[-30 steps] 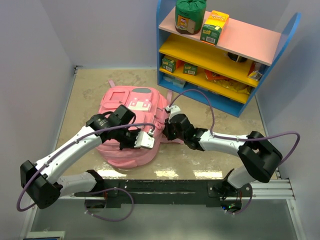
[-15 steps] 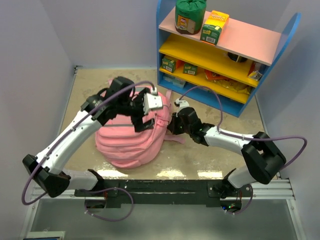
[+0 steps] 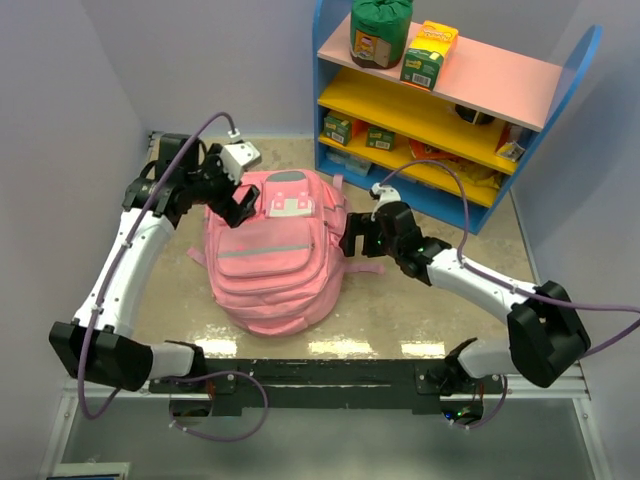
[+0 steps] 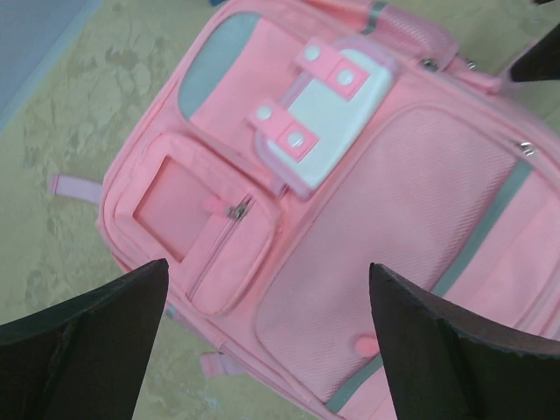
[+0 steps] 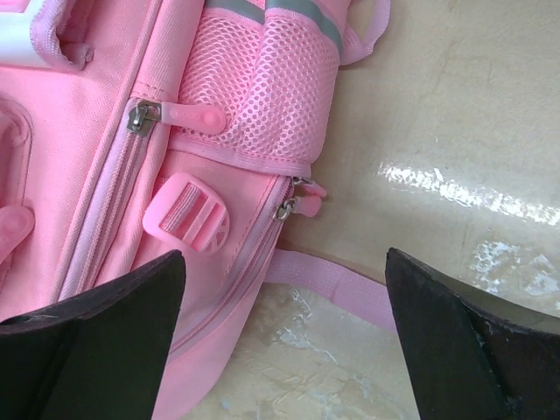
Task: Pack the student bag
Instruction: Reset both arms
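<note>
Now the bag (image 3: 275,255) lies flat, zips shut, below the left gripper (image 4: 262,350), whose jaws are spread and empty; the right gripper (image 5: 284,341), also spread, hangs beside its mesh pocket (image 5: 262,79). Packed or unpacked: undecidable.

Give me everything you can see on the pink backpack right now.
The pink backpack lies flat on the table, front up, top away from the shelf. Pink fabric, grey stripe, white flap with snaps, small zipped front pocket, mesh side pocket, plastic buckle. All visible zippers look closed. Left gripper and right gripper hang open beside it, not gripping.
</note>
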Controlling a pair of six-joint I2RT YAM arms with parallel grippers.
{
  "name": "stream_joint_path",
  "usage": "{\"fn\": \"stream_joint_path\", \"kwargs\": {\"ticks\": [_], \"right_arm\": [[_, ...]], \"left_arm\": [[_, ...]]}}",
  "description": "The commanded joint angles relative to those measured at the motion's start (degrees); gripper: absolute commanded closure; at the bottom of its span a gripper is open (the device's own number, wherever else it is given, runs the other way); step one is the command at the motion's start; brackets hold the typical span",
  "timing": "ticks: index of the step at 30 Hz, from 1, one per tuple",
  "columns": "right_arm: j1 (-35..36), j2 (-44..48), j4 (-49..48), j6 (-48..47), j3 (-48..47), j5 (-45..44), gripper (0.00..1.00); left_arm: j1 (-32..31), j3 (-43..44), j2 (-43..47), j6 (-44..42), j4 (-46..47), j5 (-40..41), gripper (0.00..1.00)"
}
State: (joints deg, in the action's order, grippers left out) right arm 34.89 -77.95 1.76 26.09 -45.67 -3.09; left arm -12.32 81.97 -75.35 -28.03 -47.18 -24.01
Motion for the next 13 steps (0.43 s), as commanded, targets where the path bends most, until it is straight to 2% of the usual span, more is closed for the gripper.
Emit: {"fn": "stream_joint_path", "kwargs": {"ticks": [1,4,13], "right_arm": [[0.1,3.3,5.0,-1.6,-5.0,-1.7,0.01],[0.1,5.1,4.7,-2.8,-5.5,-1.9,0.01],[0.1,4.8,5.7,-3.7,-6.1,-1.8,0.01]], "left_arm": [[7.6,-7.2,2.6,1.4,6.3,-3.0,0.0],[9.5,-12.1,3.7,5.6,11.0,-0.2,0.0],[12.3,-21.6,8.6,7.4,17.3,-0.3,0.0]]}}
